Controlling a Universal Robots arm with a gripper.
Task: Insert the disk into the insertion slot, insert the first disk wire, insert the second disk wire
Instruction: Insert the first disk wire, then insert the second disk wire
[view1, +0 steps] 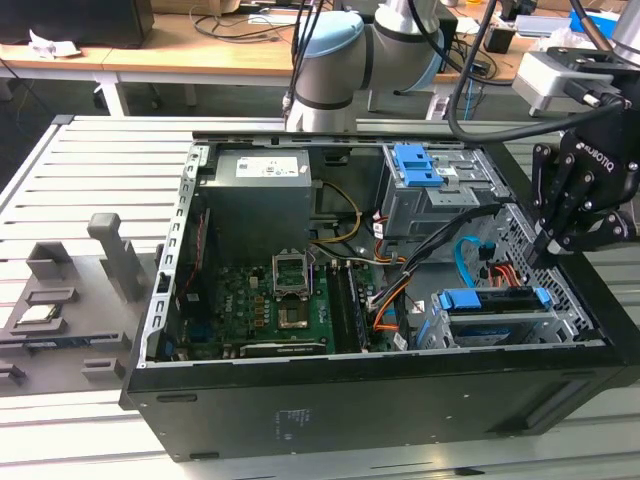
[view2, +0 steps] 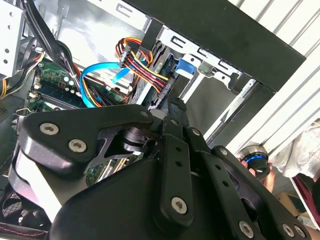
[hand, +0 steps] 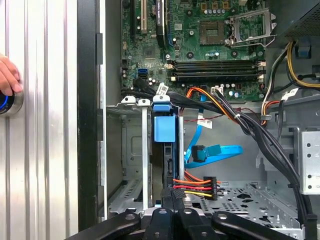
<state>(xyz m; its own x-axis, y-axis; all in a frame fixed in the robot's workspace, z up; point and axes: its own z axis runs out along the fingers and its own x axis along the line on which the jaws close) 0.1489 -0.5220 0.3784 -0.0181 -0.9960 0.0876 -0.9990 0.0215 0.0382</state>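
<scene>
The disk (view1: 490, 298), with blue rails, lies inside the insertion slot (view1: 560, 318), the low grey cage at the case's front corner on the exterior view's right. In the first wrist view the disk (hand: 164, 129) shows its blue tab between the slot's rails (hand: 145, 150). The first disk wire (hand: 197, 186), red, orange, yellow and black, ends at the disk's rear edge, right at my gripper (hand: 172, 196), which is shut. Whether the fingers pinch its plug (view2: 166, 86) I cannot tell. The second disk wire (hand: 215, 150), light blue, loops loose beside the disk, its plug free.
A taller grey bay with a blue latch (view1: 420, 190) stands behind the slot. Thick black cables (hand: 260, 135) cross above the cage floor. The motherboard (view1: 270, 300) fills the case's middle. A person's hand (hand: 7, 75) rests on a blue-lit round button outside the case wall.
</scene>
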